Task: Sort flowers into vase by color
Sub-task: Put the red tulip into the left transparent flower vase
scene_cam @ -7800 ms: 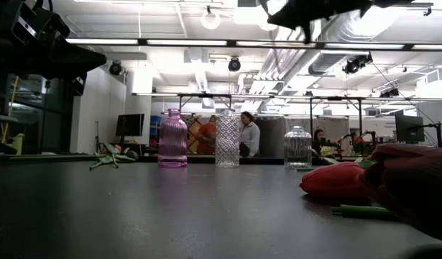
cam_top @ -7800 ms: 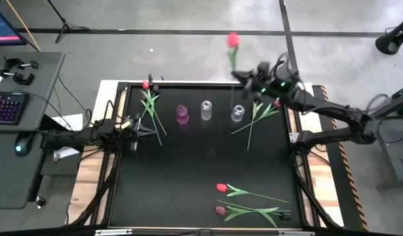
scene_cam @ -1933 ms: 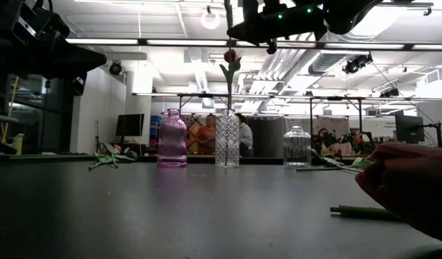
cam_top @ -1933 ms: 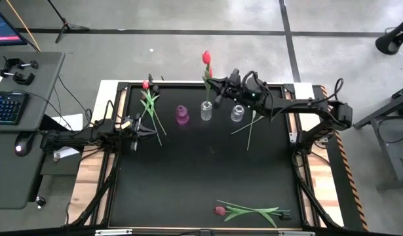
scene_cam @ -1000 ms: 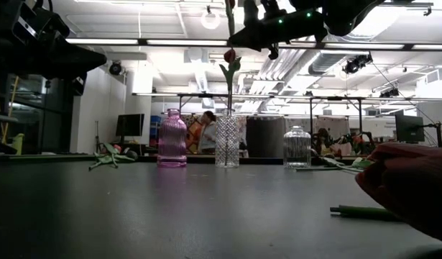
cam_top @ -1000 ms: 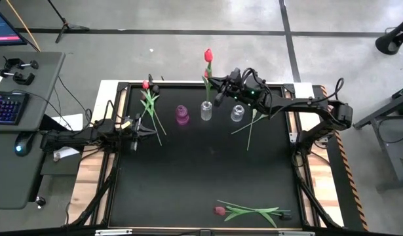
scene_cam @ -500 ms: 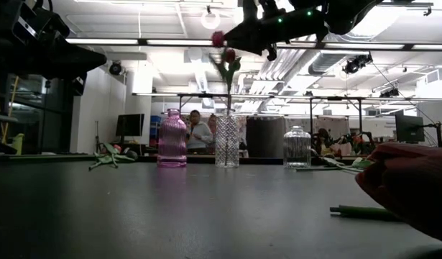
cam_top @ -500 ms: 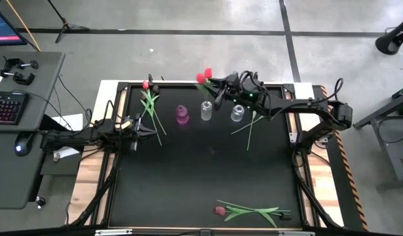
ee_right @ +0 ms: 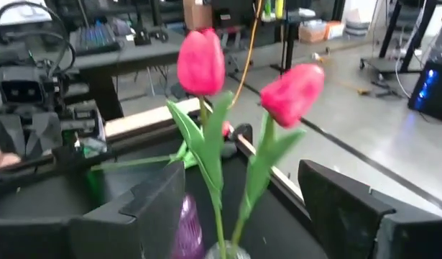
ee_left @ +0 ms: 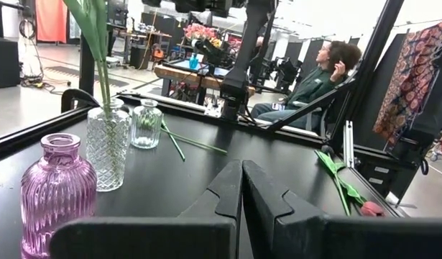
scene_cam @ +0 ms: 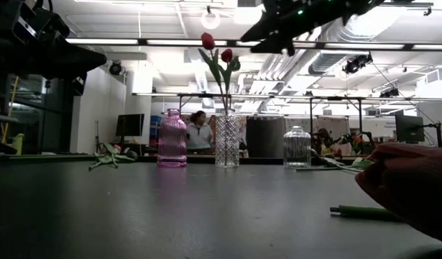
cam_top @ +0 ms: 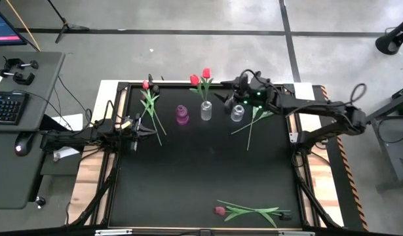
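Note:
Two red tulips (cam_top: 200,77) stand with their stems in the middle clear vase (cam_top: 206,110), heads apart, one leaning toward the table's left. In the right wrist view the same tulips (ee_right: 242,93) show between and beyond my open right gripper (ee_right: 246,208), which touches nothing. That gripper (cam_top: 225,98) hovers just right of the vase, above vase height (scene_cam: 278,25). A pink vase (cam_top: 182,115) and a small clear vase (cam_top: 237,113) flank the middle one. My left gripper (cam_top: 147,131) rests shut at the table's left.
A red tulip (cam_top: 149,99) lies at the far left. Green stems (cam_top: 255,117) lie by the small clear vase. A maroon-headed flower (cam_top: 247,211) lies near the front edge, looming large in the low view (scene_cam: 407,187). A person (scene_cam: 199,132) shows beyond the table.
My right gripper has opened and let go of the red tulip, then drawn back toward the table's right. The freed tulip has sunk lower in the middle vase and tipped toward the table's left, away from the tulip beside it.

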Tool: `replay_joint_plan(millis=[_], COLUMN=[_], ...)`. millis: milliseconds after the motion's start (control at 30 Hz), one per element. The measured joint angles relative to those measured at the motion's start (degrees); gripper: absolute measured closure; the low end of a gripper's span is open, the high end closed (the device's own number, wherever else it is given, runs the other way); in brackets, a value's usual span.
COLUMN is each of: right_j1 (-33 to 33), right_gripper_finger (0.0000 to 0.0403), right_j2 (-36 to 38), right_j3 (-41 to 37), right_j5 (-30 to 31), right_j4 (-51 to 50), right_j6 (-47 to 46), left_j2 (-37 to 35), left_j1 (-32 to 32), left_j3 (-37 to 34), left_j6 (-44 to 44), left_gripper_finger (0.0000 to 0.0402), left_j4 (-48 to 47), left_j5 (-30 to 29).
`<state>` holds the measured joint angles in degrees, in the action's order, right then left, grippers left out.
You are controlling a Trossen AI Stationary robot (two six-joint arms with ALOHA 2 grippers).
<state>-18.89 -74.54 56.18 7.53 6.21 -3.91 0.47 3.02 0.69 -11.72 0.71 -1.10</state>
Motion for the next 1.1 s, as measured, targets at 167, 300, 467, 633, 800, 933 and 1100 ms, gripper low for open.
replay_joint_plan(millis=[167, 300, 467, 633, 800, 933, 1100], right_j1=[-0.1, -0.1, -0.1, -0.1, -0.21, -0.25, -0.25], right_gripper_finger=[0.0142, 0.0142, 0.0142, 0.0142, 0.0142, 0.0142, 0.0142], right_j2=[6.15, 9.92, 12.53, 12.71, 11.26, 9.79, 8.14], right_j3=[0.0, 0.0, 0.0, 0.0, 0.0, 0.0, 0.0], right_j5=[0.0, 0.02, 0.02, 0.04, 0.02, 0.07, 0.06], right_j4=[-9.53, -15.03, -18.89, -19.89, -19.81, -19.23, -18.88], right_j6=[-2.06, -5.59, -8.12, -8.1, -8.1, -8.1, -10.12], left_j2=[-0.02, -0.03, -0.02, 1.01, 12.32, 26.84, 42.65], left_j1=[-0.01, 0.0, -0.01, 0.01, 0.93, 5.32, 16.61], left_j3=[0.0, 0.0, 0.0, 1.53, 10.45, 20.0, 33.06], left_j6=[1.18, -1.93, -9.72, -15.38, -30.71, -32.66, -30.16], left_gripper_finger=[0.0401, 0.0401, 0.0401, 0.0401, 0.0396, 0.0367, 0.0311], left_j4=[7.27, 19.29, 38.25, 43.15, 19.41, 12.52, -8.67], left_j5=[-1.39, -2.39, -3.57, -18.98, -26.01, -25.92, -21.5])
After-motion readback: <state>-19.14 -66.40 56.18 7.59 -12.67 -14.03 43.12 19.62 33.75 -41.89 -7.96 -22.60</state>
